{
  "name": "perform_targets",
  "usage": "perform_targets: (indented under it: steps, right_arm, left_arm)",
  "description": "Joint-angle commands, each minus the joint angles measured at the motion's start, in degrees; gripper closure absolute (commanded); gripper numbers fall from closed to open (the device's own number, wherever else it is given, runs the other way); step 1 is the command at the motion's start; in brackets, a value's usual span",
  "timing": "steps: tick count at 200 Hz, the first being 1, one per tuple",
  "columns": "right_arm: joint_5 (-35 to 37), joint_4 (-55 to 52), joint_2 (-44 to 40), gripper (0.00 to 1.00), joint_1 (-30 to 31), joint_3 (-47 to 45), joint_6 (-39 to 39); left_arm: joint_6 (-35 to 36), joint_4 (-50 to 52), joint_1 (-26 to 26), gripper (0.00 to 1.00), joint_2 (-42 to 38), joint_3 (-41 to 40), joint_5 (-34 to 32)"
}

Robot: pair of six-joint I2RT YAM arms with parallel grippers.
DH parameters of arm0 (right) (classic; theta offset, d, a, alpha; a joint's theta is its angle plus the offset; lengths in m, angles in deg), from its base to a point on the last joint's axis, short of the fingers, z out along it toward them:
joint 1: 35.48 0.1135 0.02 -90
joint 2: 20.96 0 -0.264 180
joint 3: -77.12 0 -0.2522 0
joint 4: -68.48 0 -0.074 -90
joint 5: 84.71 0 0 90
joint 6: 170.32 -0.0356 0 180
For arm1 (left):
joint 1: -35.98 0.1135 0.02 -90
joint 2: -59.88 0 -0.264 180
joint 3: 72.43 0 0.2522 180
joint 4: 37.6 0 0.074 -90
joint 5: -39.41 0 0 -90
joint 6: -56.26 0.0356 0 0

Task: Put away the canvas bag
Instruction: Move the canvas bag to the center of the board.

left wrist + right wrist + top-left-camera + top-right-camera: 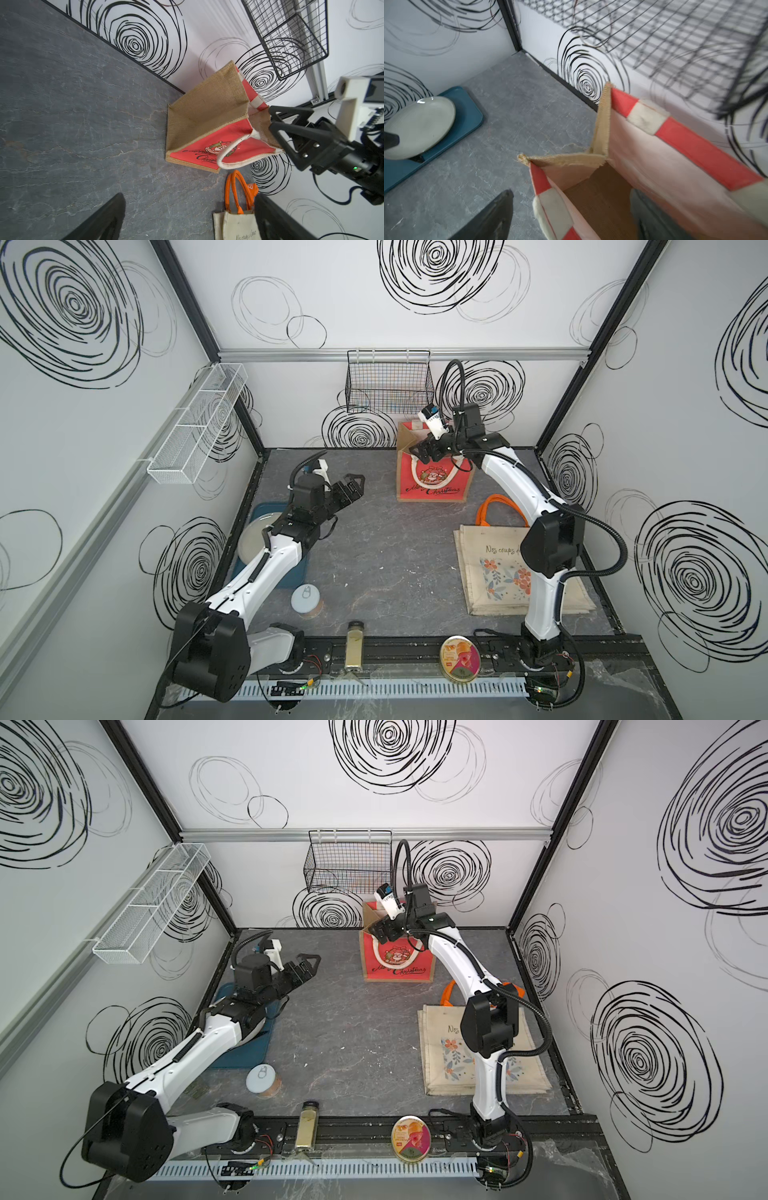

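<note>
Red jute Christmas bag [432, 485] upright at the back, below the black wire wall basket [388, 381], cream canvas tote [494, 572] flat at front right, pale plate [421, 126] on blue tray [471, 116] far left, pull-tab can [305, 599] before it, glass spice jar [354, 645] and round tin [460, 657] seemingly on the front rail.

Pale plate [254, 540] on blue tray [287, 579], lidded can [305, 600], spice jar [354, 645], round tin [460, 657], black wire basket [388, 381].
</note>
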State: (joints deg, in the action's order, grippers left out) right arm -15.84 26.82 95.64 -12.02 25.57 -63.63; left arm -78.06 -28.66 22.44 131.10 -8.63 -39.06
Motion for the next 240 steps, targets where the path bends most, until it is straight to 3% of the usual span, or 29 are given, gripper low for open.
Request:
perform_targets:
  steps: [1,20,37,62,103,157,240]
  right_arm:
    - [-1.37,-5.37,0.62,0.12,0.28,2.06,5.36]
    - [-4.1,-5.15,1.86,0.19,0.46,2.03,5.94]
    - [-3.65,-4.49,3.11,0.33,0.96,2.02,6.87]
    - [-1.7,-5.21,5.29,0.81,1.82,3.06,8.93]
    - [1.12,-6.18,3.61,0.97,4.41,3.25,12.28]
    - [3.66,-13.19,0.27,1.0,10.99,2.18,12.05]
    - [7.01,-19.58,-5.41,0.99,23.18,-4.75,-1.52]
  left_arm:
    - [2.86,1.87,1.23,0.01,-0.9,2.0,1.69]
    - [4.76,4.5,1.51,0.01,-1.7,2.87,1.25]
    - [6.12,6.03,1.49,0.01,-2.68,3.14,0.42]
    - [7.0,7.16,1.68,0.01,-3.69,3.39,0.76]
    - [9.02,8.84,1.85,0.01,-5.92,2.97,0.98]
    - [13.1,15.55,3.3,0.01,-9.25,4.23,-0.68]
    - [18.8,27.97,4.84,0.02,-12.33,7.59,-0.83]
